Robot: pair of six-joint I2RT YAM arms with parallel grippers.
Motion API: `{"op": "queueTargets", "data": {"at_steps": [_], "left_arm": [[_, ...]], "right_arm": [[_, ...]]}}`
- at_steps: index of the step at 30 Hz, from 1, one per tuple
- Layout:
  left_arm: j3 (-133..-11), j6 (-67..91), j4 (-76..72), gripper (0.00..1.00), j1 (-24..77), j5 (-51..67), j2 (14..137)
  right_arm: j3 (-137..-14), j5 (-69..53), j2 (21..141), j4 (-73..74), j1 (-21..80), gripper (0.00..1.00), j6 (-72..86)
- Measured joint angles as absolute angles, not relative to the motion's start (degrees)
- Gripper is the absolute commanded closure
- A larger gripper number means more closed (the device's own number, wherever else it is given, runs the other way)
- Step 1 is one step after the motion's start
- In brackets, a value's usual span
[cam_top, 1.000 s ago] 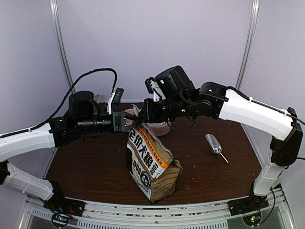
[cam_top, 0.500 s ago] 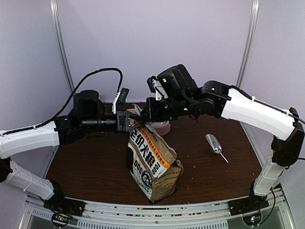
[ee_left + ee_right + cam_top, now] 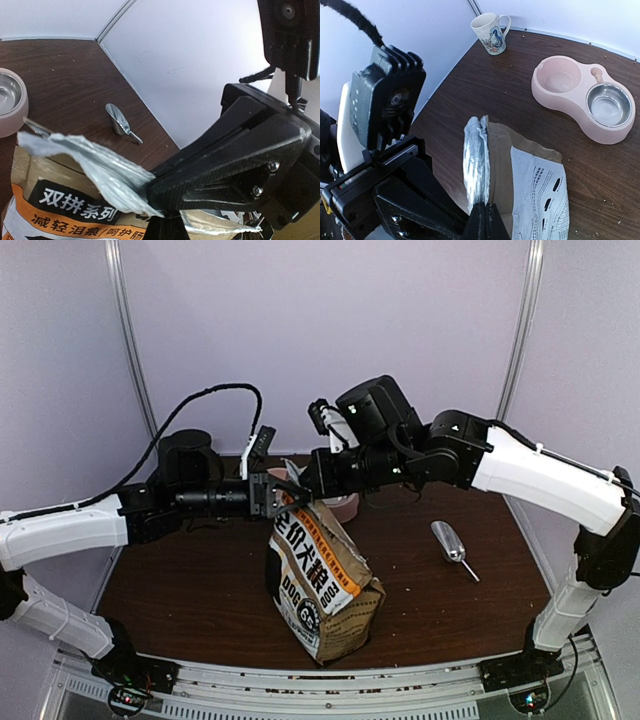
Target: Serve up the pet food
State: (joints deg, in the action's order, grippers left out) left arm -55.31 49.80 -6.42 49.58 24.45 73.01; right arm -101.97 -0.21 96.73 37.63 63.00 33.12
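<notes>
Foil lines the mouth of the tan paper bag, standing on the counter; the left claw and right claw each pinch a lip. The kibble is hidden inside. Opening is in hand; next, pull the lips apart without toppling it.

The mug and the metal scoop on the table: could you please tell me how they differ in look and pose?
The mug is white with a printed figure and a loop handle; the scoop is bare shiny metal with a thin straight handle. The mug stands upright, while the scoop lies flat. Both rest on the brown table, clear of the bag.
</notes>
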Motion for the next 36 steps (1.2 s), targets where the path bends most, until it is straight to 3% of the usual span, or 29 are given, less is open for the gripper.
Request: {"op": "queueTargets", "data": {"at_steps": [16,36], "left_arm": [[-55.31,50.11,-4.12,1.00,51.11,21.43,71.44],[-55.33,50.33,-2.87,1.00,51.35,18.85,70.67]], "right_arm": [[-108.55,19.88,100.05,46.70,69.30,1.00,23.70],[-108.55,22.48,100.12,47.57,69.60,1.00,24.40]]}}
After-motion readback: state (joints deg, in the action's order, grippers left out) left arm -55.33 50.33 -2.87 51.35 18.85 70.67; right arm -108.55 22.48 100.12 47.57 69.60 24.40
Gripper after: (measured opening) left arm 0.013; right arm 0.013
